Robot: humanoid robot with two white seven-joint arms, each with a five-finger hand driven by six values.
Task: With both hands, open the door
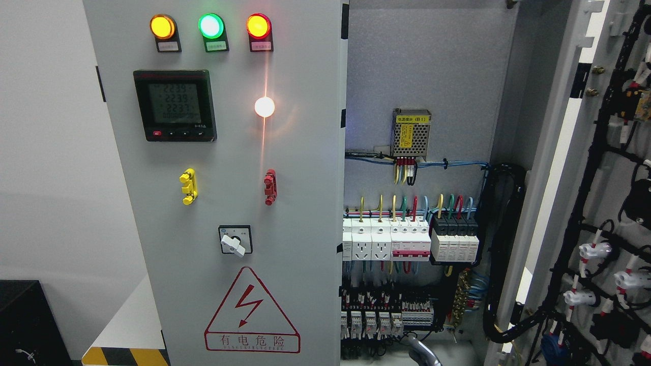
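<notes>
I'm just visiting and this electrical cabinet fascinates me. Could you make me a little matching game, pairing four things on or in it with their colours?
Things:
1. left lamp
2. middle lamp
3. right terminal block
4. selector knob

Colours:
A. white
B. green
C. red
D. amber

Pairs: 1-D, 2-B, 3-C, 4-A

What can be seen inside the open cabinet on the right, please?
Inside the cabinet: a mesh-cased power supply, a row of breakers with coloured wires, and terminal blocks below. The closed left door hides everything behind it.
</notes>
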